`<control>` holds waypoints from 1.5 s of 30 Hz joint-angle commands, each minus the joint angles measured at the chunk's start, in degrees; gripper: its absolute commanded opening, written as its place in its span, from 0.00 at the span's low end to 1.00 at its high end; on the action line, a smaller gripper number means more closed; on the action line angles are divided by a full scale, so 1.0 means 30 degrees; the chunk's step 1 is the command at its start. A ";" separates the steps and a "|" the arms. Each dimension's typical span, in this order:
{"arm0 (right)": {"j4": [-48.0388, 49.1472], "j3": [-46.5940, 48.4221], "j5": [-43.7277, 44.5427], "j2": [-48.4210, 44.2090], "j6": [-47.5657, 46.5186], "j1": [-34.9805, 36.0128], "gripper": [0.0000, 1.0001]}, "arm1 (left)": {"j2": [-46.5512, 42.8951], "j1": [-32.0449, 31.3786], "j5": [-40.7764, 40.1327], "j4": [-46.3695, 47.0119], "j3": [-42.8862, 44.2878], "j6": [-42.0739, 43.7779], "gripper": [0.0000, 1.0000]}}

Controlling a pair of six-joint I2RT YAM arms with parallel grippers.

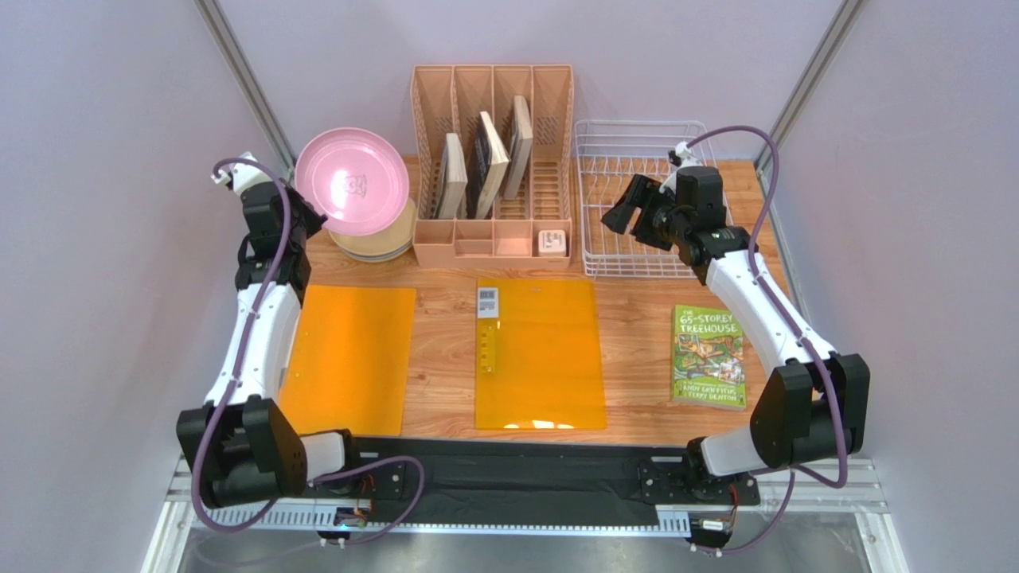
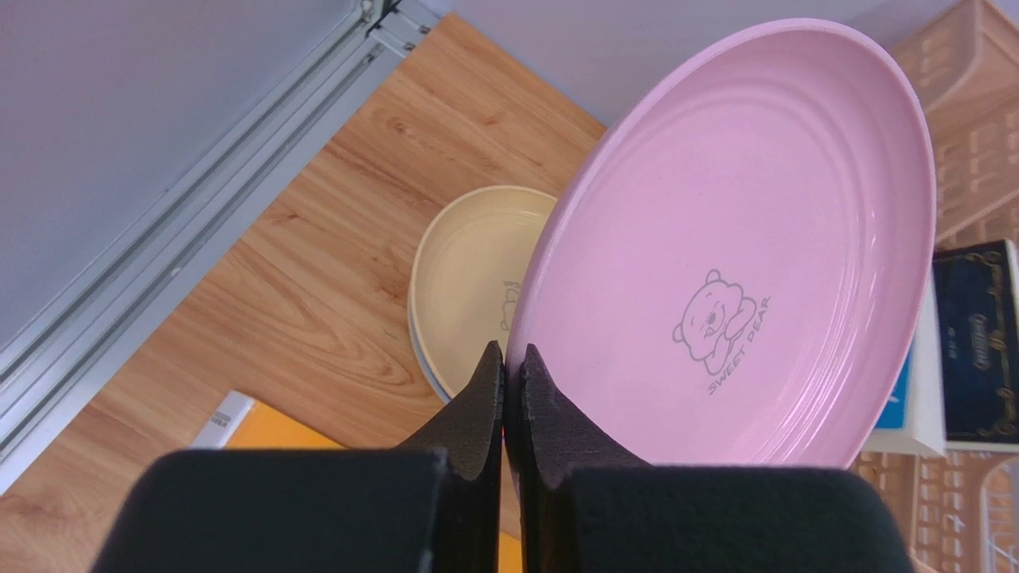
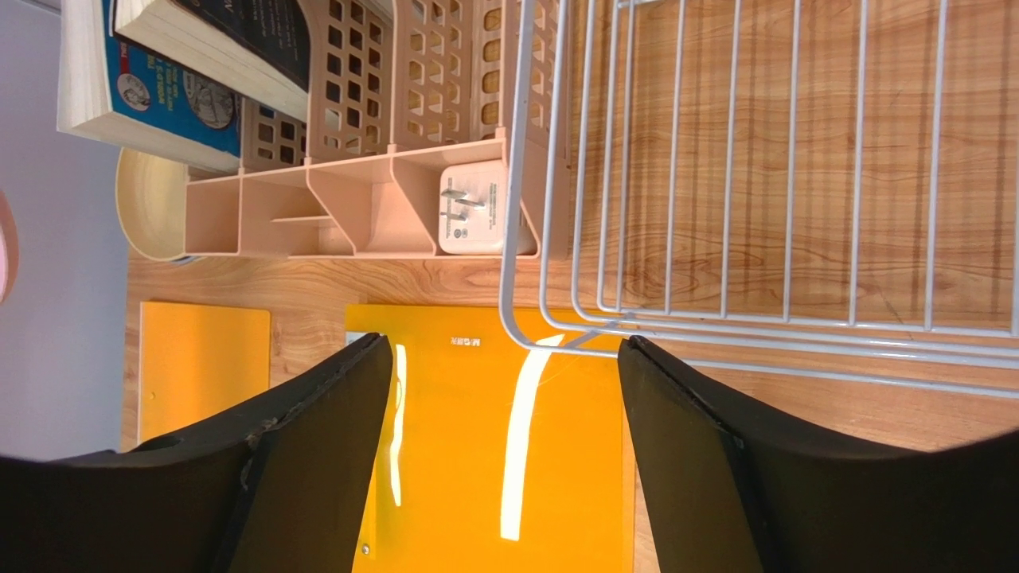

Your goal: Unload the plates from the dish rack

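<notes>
A pink plate (image 1: pixel 351 179) with a bear print hangs tilted at the back left, its rim pinched in my left gripper (image 1: pixel 304 222), which is shut on it. In the left wrist view the pink plate (image 2: pixel 742 239) fills the right side, my left gripper (image 2: pixel 512 353) clamps its lower edge, and a pale yellow plate (image 2: pixel 473 281) tops a stack on the table below. That stack (image 1: pixel 380 246) sits under the pink plate. The white wire dish rack (image 1: pixel 640 124) at the back right holds no plates. My right gripper (image 1: pixel 622 217) hovers open over its front left corner; between my right gripper's (image 3: pixel 502 349) fingers are only rack wires (image 3: pixel 718 179) and an orange sheet.
A pink-beige organizer (image 1: pixel 493 179) with books stands between the plate stack and the rack, with a white charger (image 3: pixel 473 209) in its front tray. Two orange sheets (image 1: pixel 353 358) (image 1: pixel 538 352) lie at the front of the table, one at the left and one in the middle. A green book (image 1: pixel 708 356) lies at the right.
</notes>
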 commanded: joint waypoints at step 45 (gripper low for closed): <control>-0.0333 0.1978 0.0816 0.2441 -0.1076 -0.0235 0.78 | 1.2219 -0.0296 0.0596 0.3953 0.3293 -0.1528 0.40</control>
